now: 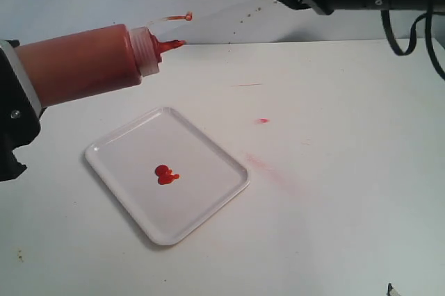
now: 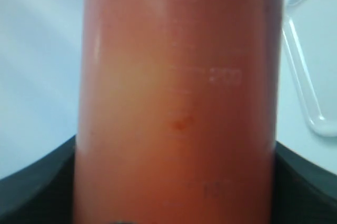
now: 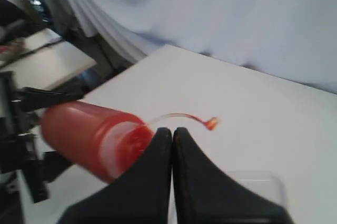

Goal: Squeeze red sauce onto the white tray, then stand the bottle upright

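Two grippers showed. At far left, the left gripper (image 1: 15, 119) clasped the bottle (image 1: 83, 63) near its base and held it in the air, nearly level. Its red nozzle (image 1: 171, 45) pointed right and slightly upward, with the tether cap (image 1: 187, 16) curling above it. Lower and a little rightward, the white tray (image 1: 118, 144) lay flat on the table (image 1: 334, 226), a blob of red sauce (image 1: 165, 174) near its middle. Faint pink smears (image 1: 263, 164) marked the table right of the tray. At upper right, the right gripper (image 3: 172, 134) hung above the table, fingers pressed together on nothing.
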### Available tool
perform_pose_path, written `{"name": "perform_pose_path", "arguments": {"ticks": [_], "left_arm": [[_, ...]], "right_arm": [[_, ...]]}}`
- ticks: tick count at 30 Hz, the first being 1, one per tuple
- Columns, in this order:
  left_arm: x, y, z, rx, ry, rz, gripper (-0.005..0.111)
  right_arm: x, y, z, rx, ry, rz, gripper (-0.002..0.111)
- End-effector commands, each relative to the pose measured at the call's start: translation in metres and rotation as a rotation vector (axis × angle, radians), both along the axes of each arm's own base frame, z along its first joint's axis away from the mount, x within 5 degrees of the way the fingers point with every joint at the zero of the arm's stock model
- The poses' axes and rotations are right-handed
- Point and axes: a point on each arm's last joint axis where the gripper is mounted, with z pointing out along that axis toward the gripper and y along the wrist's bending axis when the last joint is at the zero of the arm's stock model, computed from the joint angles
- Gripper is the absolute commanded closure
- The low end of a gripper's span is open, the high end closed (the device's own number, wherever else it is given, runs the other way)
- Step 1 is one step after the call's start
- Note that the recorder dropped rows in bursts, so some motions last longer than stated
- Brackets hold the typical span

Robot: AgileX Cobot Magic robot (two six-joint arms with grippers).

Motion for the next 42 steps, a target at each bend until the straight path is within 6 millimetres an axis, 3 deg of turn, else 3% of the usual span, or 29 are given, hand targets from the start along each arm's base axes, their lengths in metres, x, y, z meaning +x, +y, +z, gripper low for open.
{"name": "perform_pose_path", "arguments": {"ticks": [1,12,15,19,20,21,23,26,33,42], "left_arm": [[-0.003,-0.003,0.002,-0.128,0.013,0.005,0.107],[-0.003,-0.007,0.002,-0.248,0.043,0.009,0.107],[-0.003,-0.007,0.002,-0.263,0.046,0.013,0.107],[-0.004,-0.011,0.001,-0.288,0.067,-0.015,0.107],[-0.005,-0.011,0.001,-0.299,0.07,-0.015,0.107],[-0.005,-0.013,0.002,-0.322,0.076,-0.022,0.107],[-0.005,-0.018,0.006,-0.367,0.092,-0.06,0.107],[-0.005,-0.02,0.008,-0.398,0.103,-0.076,0.107],[-0.01,-0.032,0.008,-0.471,0.181,-0.185,0.107],[-0.014,-0.04,0.007,-0.576,0.25,-0.228,0.107]], "right_arm": [[-0.02,0.003,-0.009,0.123,-0.056,0.16,0.108],[-0.032,0.002,-0.039,0.084,-0.025,0.195,0.108],[-0.037,0.0,-0.052,0.068,-0.001,0.199,0.102],[-0.037,-0.001,-0.066,0.038,0.052,0.158,0.073],[-0.035,0.0,-0.07,0.045,0.089,0.152,0.061],[-0.032,0.006,-0.079,0.054,0.17,0.15,0.036],[-0.025,0.019,-0.099,0.032,0.259,0.148,0.017],[-0.021,0.034,-0.107,0.08,0.291,0.268,0.018],[-0.009,0.043,-0.085,0.13,0.165,0.368,0.02],[-0.024,0.057,-0.08,0.111,-0.061,0.517,0.025]]}}
